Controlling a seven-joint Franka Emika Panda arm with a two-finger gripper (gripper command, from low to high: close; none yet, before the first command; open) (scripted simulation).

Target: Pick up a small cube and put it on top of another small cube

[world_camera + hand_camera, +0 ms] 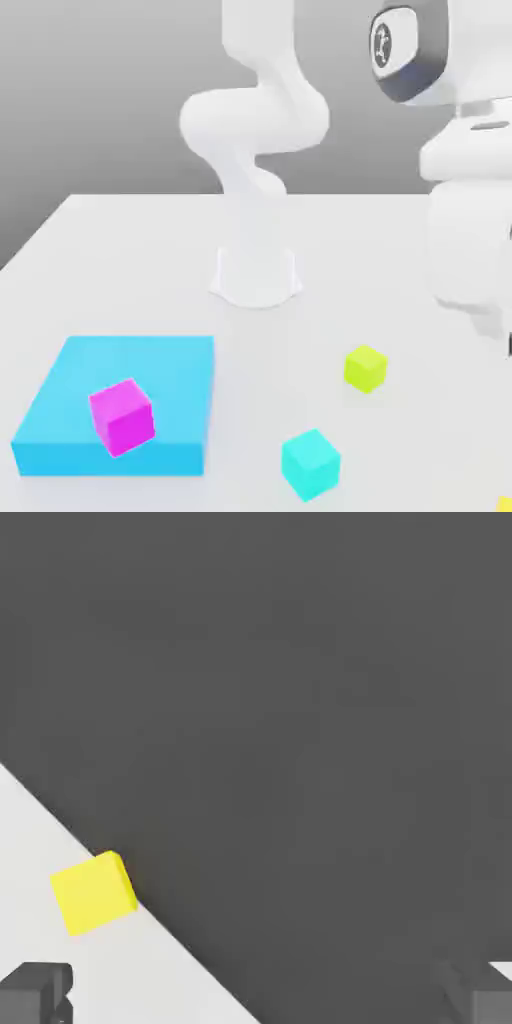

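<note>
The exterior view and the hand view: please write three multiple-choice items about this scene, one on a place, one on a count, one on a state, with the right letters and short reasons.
1. Where is the magenta cube?
A. On the blue slab
B. On the bare table
C. On the cyan cube

2. How many cubes stand stacked on another cube?
A. None
B. One
C. Two

3. What is the gripper's state?
A. Shut on the yellow cube
B. Open, holding nothing
C. Shut on the lime cube

Answers: 1 A, it rests on the slab's top. 2 A, every cube sits apart. 3 B, its fingers stand wide apart, the yellow cube lying beyond them.
</note>
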